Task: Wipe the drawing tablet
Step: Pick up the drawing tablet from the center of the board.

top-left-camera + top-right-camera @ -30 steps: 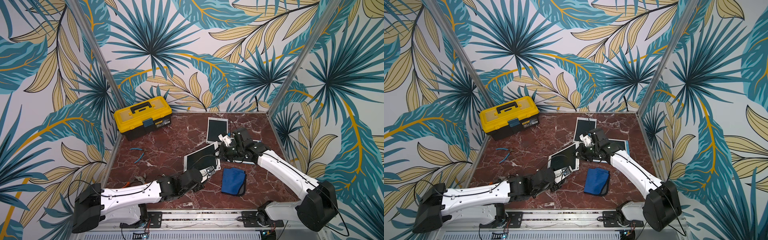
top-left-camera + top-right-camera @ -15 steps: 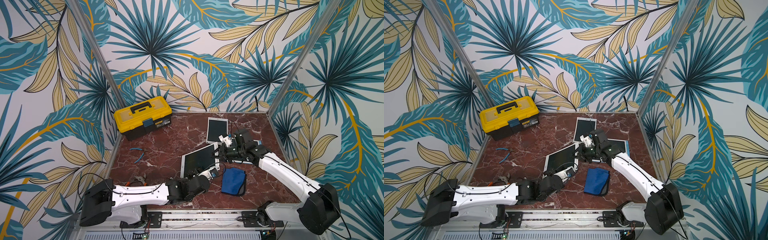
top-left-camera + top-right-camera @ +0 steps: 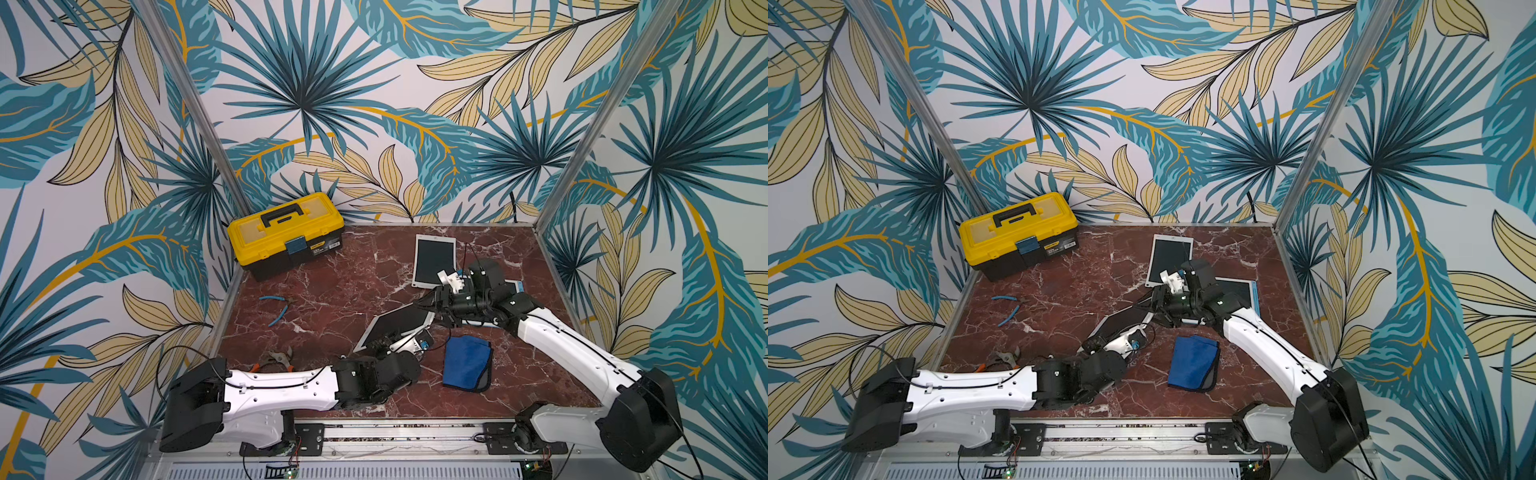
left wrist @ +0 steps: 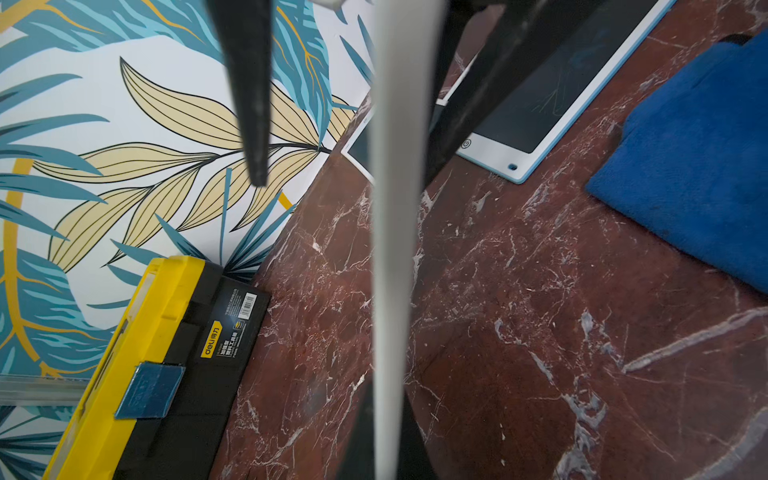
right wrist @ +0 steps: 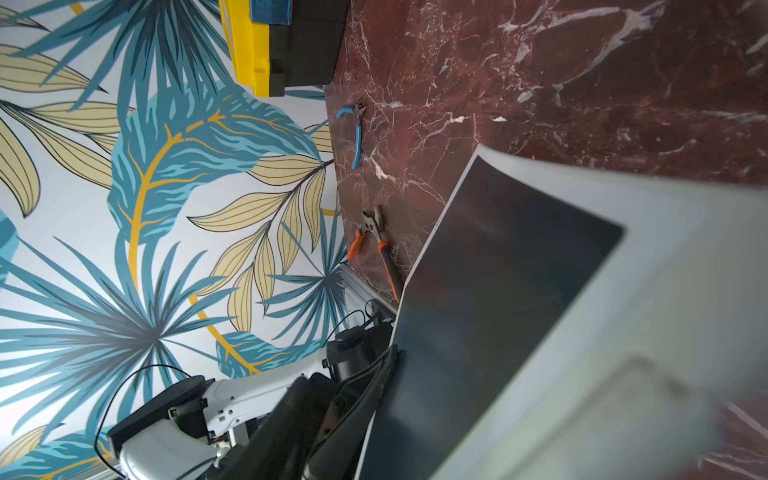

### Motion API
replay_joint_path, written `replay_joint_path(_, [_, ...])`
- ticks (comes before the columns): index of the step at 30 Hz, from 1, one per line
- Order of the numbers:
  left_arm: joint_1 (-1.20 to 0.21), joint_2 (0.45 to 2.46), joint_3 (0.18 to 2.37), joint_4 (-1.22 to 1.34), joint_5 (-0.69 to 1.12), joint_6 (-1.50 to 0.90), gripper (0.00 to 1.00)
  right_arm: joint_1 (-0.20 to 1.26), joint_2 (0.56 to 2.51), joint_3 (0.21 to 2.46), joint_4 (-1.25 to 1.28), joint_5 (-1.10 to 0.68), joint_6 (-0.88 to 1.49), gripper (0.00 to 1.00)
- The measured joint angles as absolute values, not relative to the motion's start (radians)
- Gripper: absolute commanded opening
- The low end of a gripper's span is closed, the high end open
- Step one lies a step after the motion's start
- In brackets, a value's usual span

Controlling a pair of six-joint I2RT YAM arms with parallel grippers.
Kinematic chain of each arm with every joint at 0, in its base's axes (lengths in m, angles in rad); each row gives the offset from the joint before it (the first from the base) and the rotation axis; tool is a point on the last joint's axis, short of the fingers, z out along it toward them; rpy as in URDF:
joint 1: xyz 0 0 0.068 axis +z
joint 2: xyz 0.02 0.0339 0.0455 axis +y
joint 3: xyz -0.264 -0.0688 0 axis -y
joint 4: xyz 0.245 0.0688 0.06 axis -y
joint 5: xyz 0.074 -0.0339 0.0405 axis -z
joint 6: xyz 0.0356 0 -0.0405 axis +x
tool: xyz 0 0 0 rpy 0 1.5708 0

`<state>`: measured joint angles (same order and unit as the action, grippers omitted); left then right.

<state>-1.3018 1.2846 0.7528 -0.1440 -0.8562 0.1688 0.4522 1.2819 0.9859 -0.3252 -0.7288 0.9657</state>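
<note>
Over at the left of the frame the yellow toolbox (image 3: 286, 232) sits against the wall. The blue-handled cutters (image 3: 276, 307) and orange-handled pliers (image 3: 274, 359) lie on the marble table (image 3: 332, 291) nearer the middle. Moving right, the left gripper (image 3: 380, 344) has just clamped tight on the lower-left end of the drawing tablet (image 3: 399, 326); a second ago its jaws were apart and closing in. The tablet hangs raised off the table in the centre of the frame. Its long axis runs from lower left up to upper right, and its dark screen is turned upward and toward the upper left. Just right of it, at lower centre, the blue cloth (image 3: 467, 368) lies untouched. At the tablet's upper-right corner the right gripper (image 3: 430, 305), which was pinching that corner a moment back, has let its fingers (image 4: 249, 104) spread. In the left wrist view one finger stands clear of the tablet's thin white edge. I'd judge the tablet has passed to the left arm, freeing the right for the cloth, and no wiping has begun. A second tablet (image 3: 434, 259) lies flat beyond.
</note>
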Motion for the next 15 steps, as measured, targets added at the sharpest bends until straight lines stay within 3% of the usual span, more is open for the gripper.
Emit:
replay_joint_path(8, [-1.258,1.223,0.736,-0.125,-0.808,0.078,0.0,0.372,1.208,1.222,-0.652,-0.558,0.738,0.59])
replay_joint_path(10, [-1.202,1.159,0.706,-0.13,-0.74,0.015,0.0,0.36,1.16,1.265,-0.717,-0.48,0.688,0.59])
replay_joint_path(15, [-0.902,0.925,0.604,-0.131,-0.451,-0.276,0.0,0.353,1.061,1.288,-0.813,-0.357,0.619,0.59])
